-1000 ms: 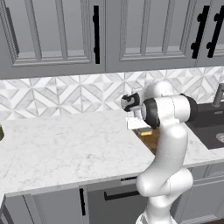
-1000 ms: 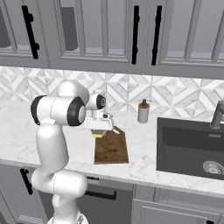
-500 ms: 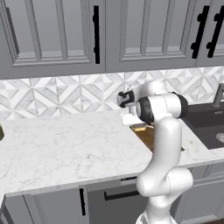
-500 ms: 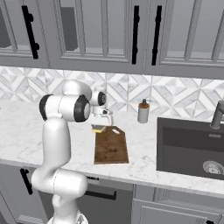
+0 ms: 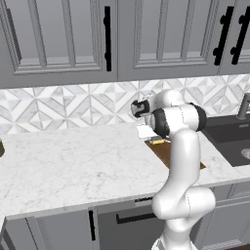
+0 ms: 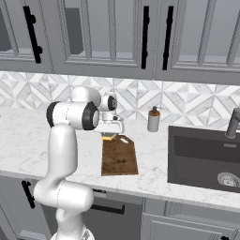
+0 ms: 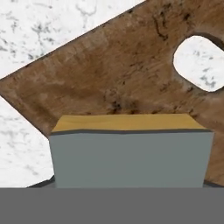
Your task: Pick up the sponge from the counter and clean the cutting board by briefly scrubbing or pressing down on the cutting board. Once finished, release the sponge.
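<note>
Sponge sat low in the hand picture, held by the gripper over the cutting board.

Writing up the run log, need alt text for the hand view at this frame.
Close-up of the sponge, grey-green face toward the camera with a yellow layer along its far edge, over the brown cutting board. The board's handle hole is at upper right, and white marble counter shows beyond the board's edges.
</note>
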You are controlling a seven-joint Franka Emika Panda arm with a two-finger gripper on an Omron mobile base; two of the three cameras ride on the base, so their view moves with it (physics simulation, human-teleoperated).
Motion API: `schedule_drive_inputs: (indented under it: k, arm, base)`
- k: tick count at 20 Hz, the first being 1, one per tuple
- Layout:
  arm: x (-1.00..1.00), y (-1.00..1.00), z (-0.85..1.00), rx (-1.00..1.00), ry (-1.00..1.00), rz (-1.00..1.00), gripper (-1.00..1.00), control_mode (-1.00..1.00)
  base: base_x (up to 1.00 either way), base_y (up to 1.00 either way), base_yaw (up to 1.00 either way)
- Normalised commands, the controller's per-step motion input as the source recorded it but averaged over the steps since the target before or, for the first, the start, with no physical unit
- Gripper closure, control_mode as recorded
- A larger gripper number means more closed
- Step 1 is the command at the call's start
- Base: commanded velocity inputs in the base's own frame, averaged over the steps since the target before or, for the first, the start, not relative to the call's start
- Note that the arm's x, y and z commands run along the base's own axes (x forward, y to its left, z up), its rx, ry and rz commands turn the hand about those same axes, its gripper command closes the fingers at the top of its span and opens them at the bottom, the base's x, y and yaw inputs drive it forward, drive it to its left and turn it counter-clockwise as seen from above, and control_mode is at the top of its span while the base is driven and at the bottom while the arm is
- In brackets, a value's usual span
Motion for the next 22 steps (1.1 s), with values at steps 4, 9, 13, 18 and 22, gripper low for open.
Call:
schedule_drive_inputs:
  k: [4,9,13,18,22]
  arm:
    - [0.00,-0.46,-0.17,0.00,0.00,-0.02,1.00,-1.00]
    - [0.00,-0.09,-0.80,-0.05,0.05,0.00,1.00,-1.00]
    - [-0.09,-0.27,-0.64,-0.07,0.13,0.00,1.00,-1.00]
    - [-0.22,-0.74,0.07,0.00,0.00,-0.01,1.00,-1.00]
    - [-0.07,-0.74,-0.17,0.00,0.02,0.00,1.00,-1.00]
  base:
    - [0.00,0.00,0.00]
    - [0.00,0.00,0.00]
    - [0.00,0.00,0.00]
    - [0.00,0.00,0.00]
    - [0.00,0.00,0.00]
